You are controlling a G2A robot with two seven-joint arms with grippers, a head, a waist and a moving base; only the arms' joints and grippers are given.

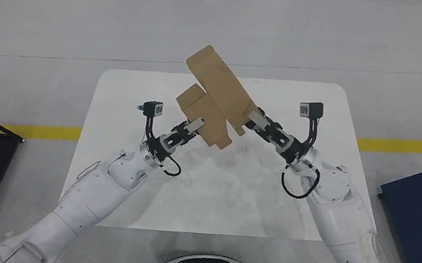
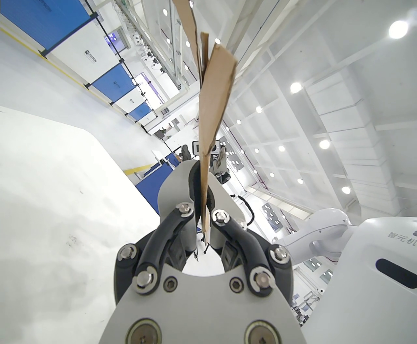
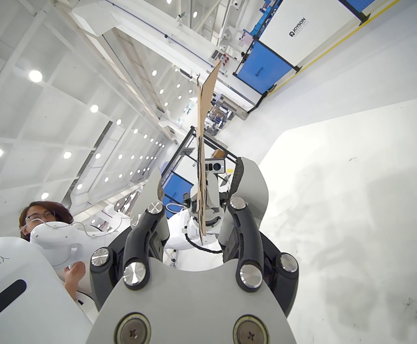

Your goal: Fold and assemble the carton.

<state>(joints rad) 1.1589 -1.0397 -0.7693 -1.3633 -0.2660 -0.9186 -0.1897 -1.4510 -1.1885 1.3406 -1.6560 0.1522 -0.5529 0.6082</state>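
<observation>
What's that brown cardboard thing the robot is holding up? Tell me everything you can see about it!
The carton is plain brown cardboard, flat and not yet folded into a box, with flaps sticking out at its ends. It is held up in the air above the white table. The left gripper is shut on one edge, pinching it. The opposite edge sits between the open fingers of the right gripper, which don't seem to squeeze it. Edge-on, it looks thin.
</observation>
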